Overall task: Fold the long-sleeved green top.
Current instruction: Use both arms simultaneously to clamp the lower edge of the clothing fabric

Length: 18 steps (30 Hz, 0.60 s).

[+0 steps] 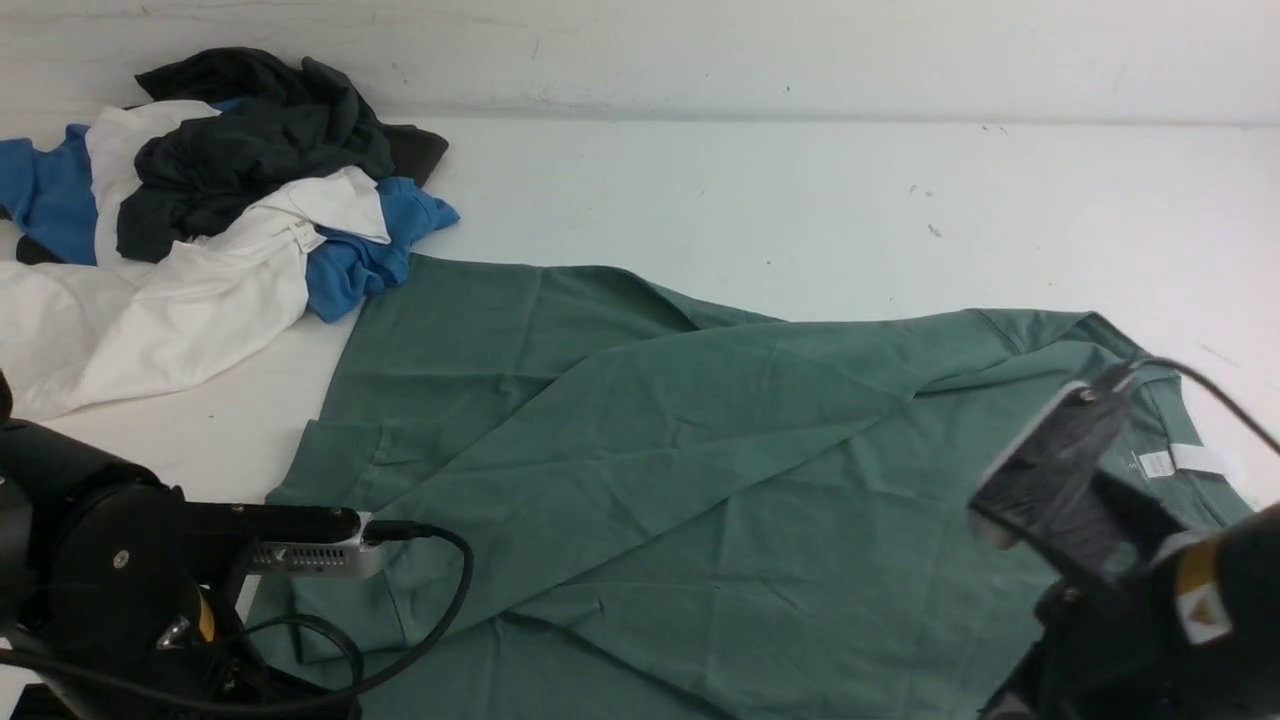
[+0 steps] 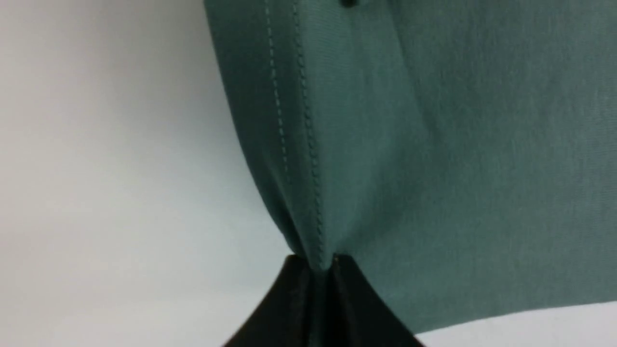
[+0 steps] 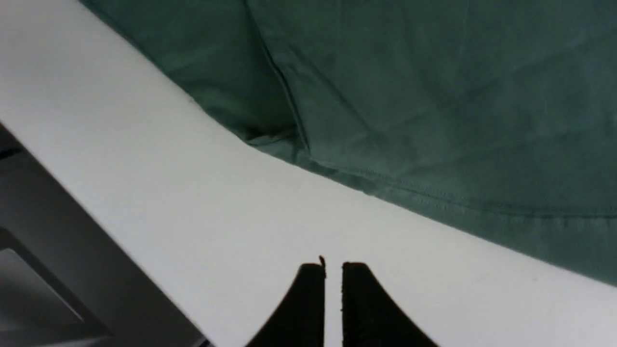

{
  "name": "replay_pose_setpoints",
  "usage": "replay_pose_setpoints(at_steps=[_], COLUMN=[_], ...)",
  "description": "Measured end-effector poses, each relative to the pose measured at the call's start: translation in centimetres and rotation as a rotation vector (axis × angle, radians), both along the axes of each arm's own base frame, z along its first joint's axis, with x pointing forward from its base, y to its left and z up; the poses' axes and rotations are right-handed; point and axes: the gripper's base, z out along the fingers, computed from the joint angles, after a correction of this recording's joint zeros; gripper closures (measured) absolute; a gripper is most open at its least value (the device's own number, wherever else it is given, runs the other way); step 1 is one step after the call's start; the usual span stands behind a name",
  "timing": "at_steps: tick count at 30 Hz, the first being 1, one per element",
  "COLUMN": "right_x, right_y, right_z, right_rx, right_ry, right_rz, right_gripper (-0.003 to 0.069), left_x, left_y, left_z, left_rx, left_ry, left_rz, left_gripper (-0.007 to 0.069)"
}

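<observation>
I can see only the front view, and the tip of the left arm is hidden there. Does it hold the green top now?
Observer: Yes. The left gripper has its jaws shut on a stitched hem of the green top.
Operator: And the right one?
Observer: The right gripper holds nothing. Its jaws stand slightly apart over the table, not touching the top's hem.
</observation>
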Motion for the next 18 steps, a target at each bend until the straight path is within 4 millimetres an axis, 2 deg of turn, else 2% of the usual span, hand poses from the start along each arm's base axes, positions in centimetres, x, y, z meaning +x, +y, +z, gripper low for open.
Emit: replay_pose_setpoints(at_steps=[5,11,14,18], right_x=[0.5,1.6,2.1,2.8], right_y=[2.9,4.2,4.4,4.6], right_z=[-2.7,-5.8,-7.0,-8.5], right_rx=[-0.046,-0.128,-0.170,-0.230], right_ry=[0.006,0.028,0.034,0.018], right_rz=[0.087,0.132,0.134,0.173], right_gripper=[0.0426,0.0221,0.0174,0.0164], left_x=[-0.1,-0.1,-0.1,-0.1], left_y=[0.0,0.0,0.0,0.0], left_z=[0.1,0.1,0.1,0.1], left_rx=[0.002,0.003,0.004,0.004], left_ry=[0.006,0.007,0.008,0.006], left_rz=[-0.002,-0.009,-0.009,-0.010], left_gripper=[0.0606,0.0606,0.0606,0.0606])
